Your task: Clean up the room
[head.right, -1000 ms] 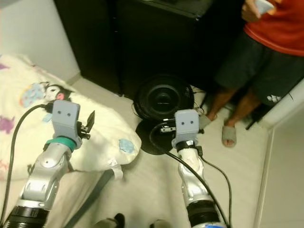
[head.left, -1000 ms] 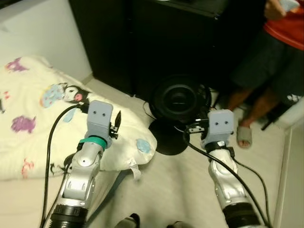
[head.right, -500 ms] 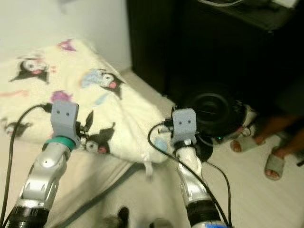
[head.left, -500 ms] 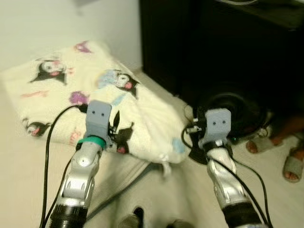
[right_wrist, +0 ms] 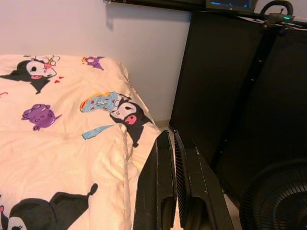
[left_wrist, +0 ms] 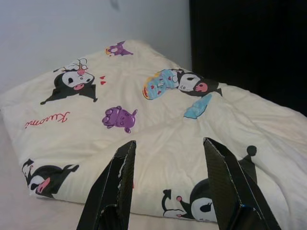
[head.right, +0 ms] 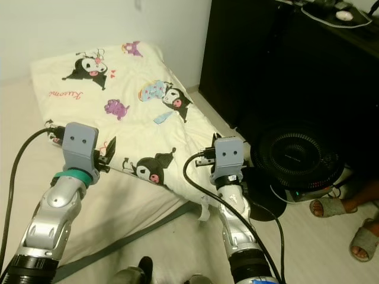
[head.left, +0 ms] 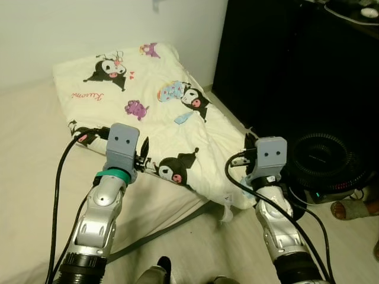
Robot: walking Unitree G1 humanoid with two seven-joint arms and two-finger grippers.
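A folded cream quilt (head.left: pixel 148 94) printed with cartoon characters lies on a pale mattress (head.left: pixel 35 148) against the wall. My left gripper (head.left: pixel 144 155) hovers just over the quilt's near edge. The left wrist view shows this gripper (left_wrist: pixel 170 143) open, with the quilt (left_wrist: pixel 96 100) spread beyond it and nothing between the fingers. My right gripper (head.left: pixel 249 148) is held above the quilt's right corner, near the floor. In the right wrist view this gripper (right_wrist: pixel 171 133) is shut and empty, aimed along the quilt (right_wrist: pixel 57 143) toward the wall.
A tall black cabinet (head.left: pixel 284 59) stands at the right. A black floor fan (head.left: pixel 328 163) sits at its foot with cables around it. A person's sandalled feet (head.right: pixel 331 207) are beside the fan. A dark strap (head.left: pixel 160 231) runs along the mattress edge.
The camera has swung left: the quilt now sits centre, the fan has slid to the right and the person is mostly out of frame. Both arms have shifted a little at about the same height.
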